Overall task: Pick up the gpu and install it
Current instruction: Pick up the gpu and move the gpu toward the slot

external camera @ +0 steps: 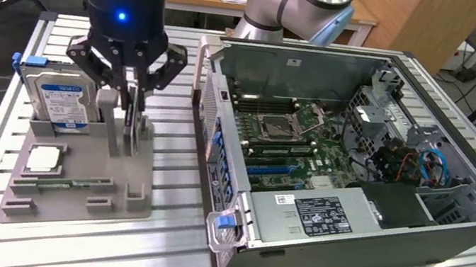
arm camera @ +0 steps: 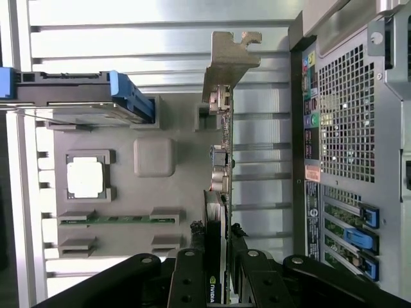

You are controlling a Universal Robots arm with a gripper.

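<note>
The gpu [external camera: 131, 132] is a thin dark card held on edge above the grey holder [external camera: 119, 190] at the exterior view's left. My gripper [external camera: 131, 108] holds it from above, with a finger pressed on each flat side. In the wrist view the gpu [arm camera: 221, 167] runs edge-on away from the gripper [arm camera: 220, 253], its silver-grey end bracket [arm camera: 232, 58] at the far end. The card is lifted out of the holder. The open computer case [external camera: 415, 226] lies at the exterior view's right, its motherboard [external camera: 285, 137] exposed.
The holder carries a silver hard drive [external camera: 60, 99] with a blue-white label, a square processor [external camera: 44, 159] and a green memory stick [external camera: 69, 184]. The case's perforated rear wall [arm camera: 347, 122] stands close beside the card. Both sit on a slatted aluminium table [external camera: 173, 238].
</note>
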